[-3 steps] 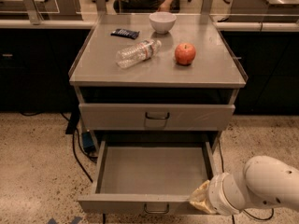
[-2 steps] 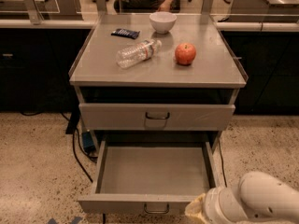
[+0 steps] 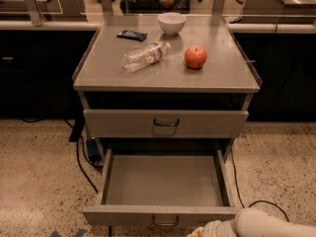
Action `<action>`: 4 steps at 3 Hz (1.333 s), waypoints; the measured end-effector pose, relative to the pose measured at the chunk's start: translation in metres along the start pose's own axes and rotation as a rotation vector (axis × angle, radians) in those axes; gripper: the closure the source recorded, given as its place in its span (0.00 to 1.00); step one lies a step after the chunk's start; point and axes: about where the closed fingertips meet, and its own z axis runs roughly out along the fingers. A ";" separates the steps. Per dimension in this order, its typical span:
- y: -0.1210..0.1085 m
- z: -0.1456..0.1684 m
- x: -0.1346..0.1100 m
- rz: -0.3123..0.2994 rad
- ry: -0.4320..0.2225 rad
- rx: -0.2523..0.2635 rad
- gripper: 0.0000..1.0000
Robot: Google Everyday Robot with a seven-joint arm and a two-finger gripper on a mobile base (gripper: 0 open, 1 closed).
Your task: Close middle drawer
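One drawer out, claw low at frame edge

Middle drawer [image 3: 160, 214] is pulled far out below the counter [image 3: 108, 73], with its grey tray in view and a small dark handle [image 3: 165, 223] centred on the low front. Claw [image 3: 197, 232] sits at the bottom edge, just right of that handle and near the front panel. Contact unclear; cannot tell if the claw is apart or together. White arm [image 3: 266, 225] runs off right. Upper drawer [image 3: 197, 124] looks pushed in. Counter carries a plastic bottle [image 3: 145, 56] on its side, red apple [image 3: 195, 57], white bowl [image 3: 171, 22], dark flat item [image 3: 132, 35].
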 end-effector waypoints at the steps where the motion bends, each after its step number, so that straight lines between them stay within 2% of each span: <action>1: 0.000 0.000 0.000 0.000 0.000 0.000 1.00; 2: -0.013 0.019 0.008 -0.006 -0.007 0.035 1.00; 3: -0.049 0.042 0.010 -0.038 -0.023 0.106 1.00; 4: -0.089 0.049 0.003 -0.068 -0.033 0.189 1.00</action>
